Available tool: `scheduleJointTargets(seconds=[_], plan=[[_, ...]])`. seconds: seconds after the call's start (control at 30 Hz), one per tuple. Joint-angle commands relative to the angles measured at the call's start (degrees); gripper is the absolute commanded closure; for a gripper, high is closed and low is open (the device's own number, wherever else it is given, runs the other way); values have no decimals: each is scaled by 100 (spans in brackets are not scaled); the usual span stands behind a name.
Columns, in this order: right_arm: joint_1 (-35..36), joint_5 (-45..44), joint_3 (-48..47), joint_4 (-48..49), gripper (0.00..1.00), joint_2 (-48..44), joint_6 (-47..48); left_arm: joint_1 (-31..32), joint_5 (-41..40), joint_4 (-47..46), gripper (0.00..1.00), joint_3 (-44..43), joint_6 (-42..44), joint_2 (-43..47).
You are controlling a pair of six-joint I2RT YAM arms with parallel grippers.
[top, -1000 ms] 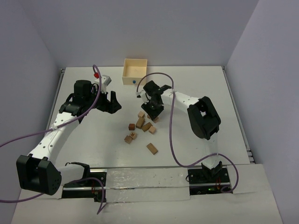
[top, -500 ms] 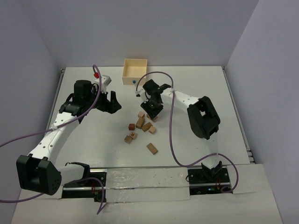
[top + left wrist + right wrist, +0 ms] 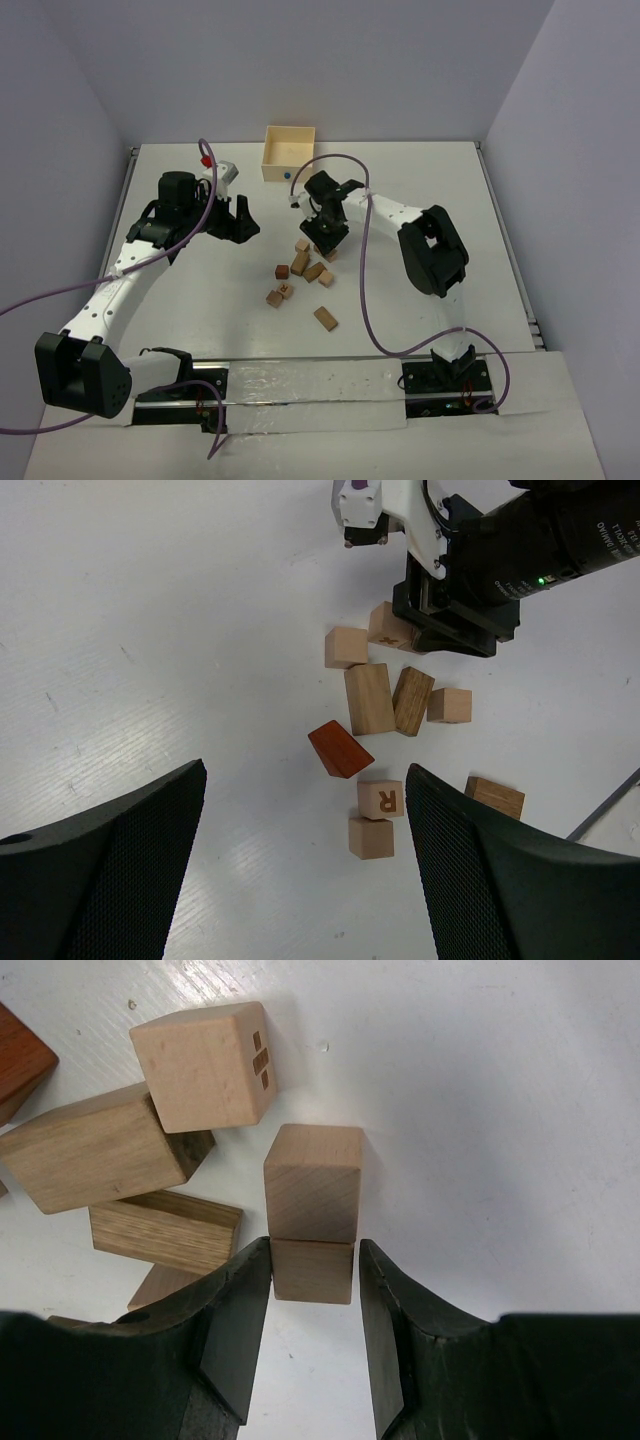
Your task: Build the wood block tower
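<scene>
Several wood blocks lie loose at mid-table: a reddish one [image 3: 340,748], a cube marked R [image 3: 380,799], a long tan brick [image 3: 369,698] and a separate brick [image 3: 325,318]. My right gripper [image 3: 327,246] points down at the group's far end. Its jaws stand narrowly open around a pale cube [image 3: 313,1270]. The left finger [image 3: 240,1310] touches the cube, and a thin gap shows on the other side. A second pale cube [image 3: 313,1195] touches it just beyond; I cannot tell whether they are stacked. No tower shows. My left gripper [image 3: 305,772] hangs wide open and empty, high above the blocks.
A pale square wooden box [image 3: 288,152] with a blue dot stands at the back of the table. Grey walls close in the table [image 3: 430,190] on three sides. Purple cables loop from both arms over the surface.
The right jaws have eased slightly apart around the pale cube. The right wrist shifted a little. The left arm has not moved.
</scene>
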State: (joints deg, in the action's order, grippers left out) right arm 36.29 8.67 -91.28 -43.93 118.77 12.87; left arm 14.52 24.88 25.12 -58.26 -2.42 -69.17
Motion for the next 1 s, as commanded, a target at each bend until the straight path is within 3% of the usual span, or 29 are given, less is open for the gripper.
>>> scheduleJointTargets(seconds=[0.0, 0.63, 0.97], plan=[[80, 47, -320, -45, 52, 80, -65, -29, 34, -78, 13, -203, -5, 18], [98, 65, -505, -63, 50, 313, -118, -29, 43, -45, 14, -247, 13, -52], [98, 89, -461, -45, 58, 342, -199, -29, 32, -52, 14, -256, 4, -86]])
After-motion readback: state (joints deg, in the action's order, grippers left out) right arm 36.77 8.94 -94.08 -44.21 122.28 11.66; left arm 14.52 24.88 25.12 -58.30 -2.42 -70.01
